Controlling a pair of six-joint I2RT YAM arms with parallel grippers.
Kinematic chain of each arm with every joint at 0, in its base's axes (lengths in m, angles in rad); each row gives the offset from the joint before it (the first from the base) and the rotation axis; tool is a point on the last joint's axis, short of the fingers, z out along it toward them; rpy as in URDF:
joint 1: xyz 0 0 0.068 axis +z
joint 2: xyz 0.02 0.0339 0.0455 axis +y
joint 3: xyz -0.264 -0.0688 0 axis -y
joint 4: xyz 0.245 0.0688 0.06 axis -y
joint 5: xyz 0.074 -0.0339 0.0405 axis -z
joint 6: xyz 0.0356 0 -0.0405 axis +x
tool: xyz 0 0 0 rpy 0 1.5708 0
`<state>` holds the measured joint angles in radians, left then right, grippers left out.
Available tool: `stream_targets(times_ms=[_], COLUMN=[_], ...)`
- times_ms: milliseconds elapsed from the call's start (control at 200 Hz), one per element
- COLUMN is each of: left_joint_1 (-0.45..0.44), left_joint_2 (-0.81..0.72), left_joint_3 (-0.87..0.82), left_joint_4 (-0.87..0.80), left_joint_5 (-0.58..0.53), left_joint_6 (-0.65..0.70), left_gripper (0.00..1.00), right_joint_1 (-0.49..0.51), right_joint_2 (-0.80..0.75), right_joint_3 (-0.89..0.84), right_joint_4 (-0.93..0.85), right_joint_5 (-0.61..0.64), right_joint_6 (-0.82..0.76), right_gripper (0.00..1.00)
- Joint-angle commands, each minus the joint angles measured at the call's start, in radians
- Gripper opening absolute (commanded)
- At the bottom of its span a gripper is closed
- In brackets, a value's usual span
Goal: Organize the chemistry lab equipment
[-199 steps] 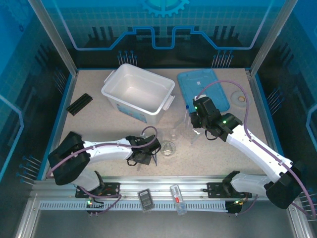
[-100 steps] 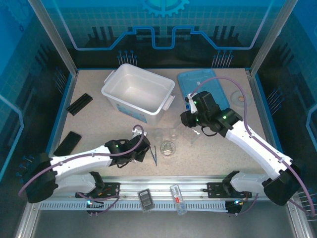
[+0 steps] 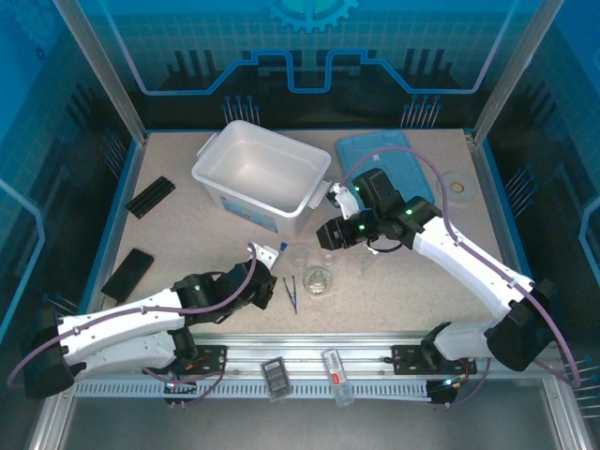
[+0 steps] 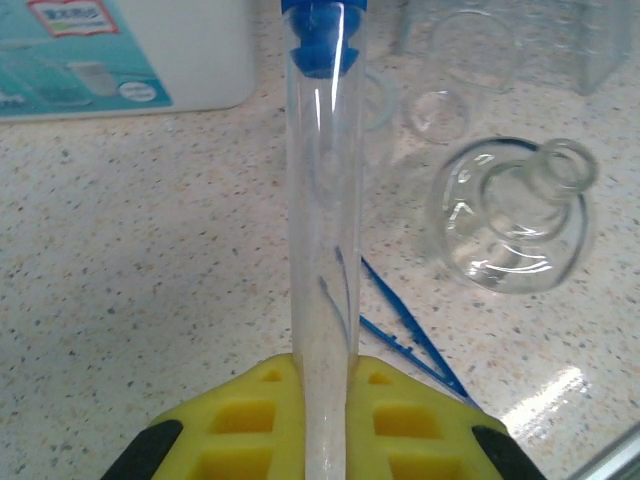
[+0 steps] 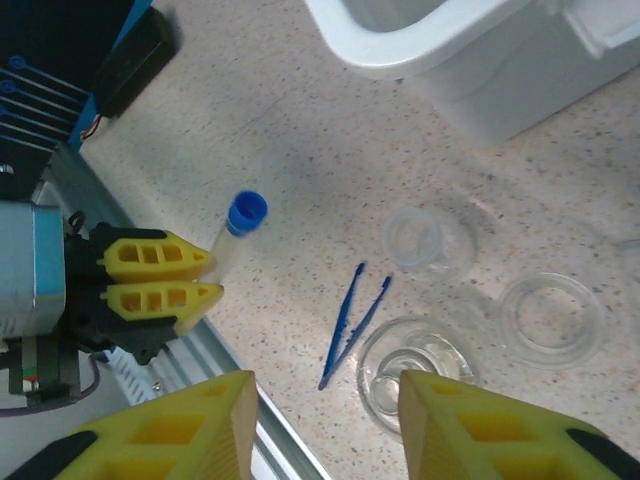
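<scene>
My left gripper is shut on a slim clear tube, which points up and away with its blue cap on top. The dark blue tweezers lie flat on the table just right of it. Beside them is the small round glass flask. The clear rack stands beyond the flask. My right gripper hovers open above the tweezers and flask, with nothing between its fingers. The white bin stands open at the back. Its light-blue lid lies flat to its right.
A flat black ridged strip lies at the far left, with another black piece nearer me. A pale ring sits at the back right. Small items rest on the metal rail along the near edge.
The left gripper has risen with the tube, tilting the cap upward. The right gripper has swung left to hang over the flask and tweezers, and its jaws have widened.
</scene>
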<state>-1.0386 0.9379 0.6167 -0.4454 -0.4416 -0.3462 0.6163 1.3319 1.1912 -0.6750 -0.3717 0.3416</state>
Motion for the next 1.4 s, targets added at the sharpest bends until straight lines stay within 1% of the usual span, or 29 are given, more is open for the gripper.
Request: stream_targets(times_ms=[0, 60, 120, 530, 776, 951, 1196, 1396], left_joint_1=[-0.019, -0.024, -0.029, -0.049, -0.054, -0.055, -0.055, -0.055], left_joint_2=[0.016, 0.023, 0.028, 0.056, 0.058, 0.060, 0.062, 0.056], left_joint_3=[0.049, 0.059, 0.067, 0.093, 0.098, 0.100, 0.102, 0.105], left_joint_4=[0.020, 0.020, 0.026, 0.056, 0.073, 0.078, 0.080, 0.084], left_joint_5=[-0.037, -0.043, -0.039, -0.002, 0.007, 0.007, 0.004, -0.003], left_joint_6=[0.055, 0.061, 0.072, 0.108, 0.116, 0.118, 0.121, 0.119], left_gripper=[0.12, 0.12, 0.12, 0.12, 0.12, 0.12, 0.12, 0.12], right_joint_1=[0.003, 0.003, 0.003, 0.005, 0.016, 0.023, 0.034, 0.036], right_joint_2=[0.017, 0.028, 0.040, 0.095, 0.141, 0.156, 0.165, 0.174], right_joint_3=[0.028, 0.031, 0.030, -0.007, 0.002, -0.005, -0.019, -0.040], right_joint_4=[0.028, 0.032, 0.039, 0.152, 0.169, 0.189, 0.221, 0.248], right_joint_5=[-0.093, -0.116, -0.139, -0.251, -0.279, -0.294, -0.324, -0.337], right_joint_6=[0.010, 0.010, 0.009, 0.068, 0.072, 0.080, 0.096, 0.112], right_gripper=[0.49, 0.57, 0.58, 0.60, 0.60, 0.58, 0.51, 0.48])
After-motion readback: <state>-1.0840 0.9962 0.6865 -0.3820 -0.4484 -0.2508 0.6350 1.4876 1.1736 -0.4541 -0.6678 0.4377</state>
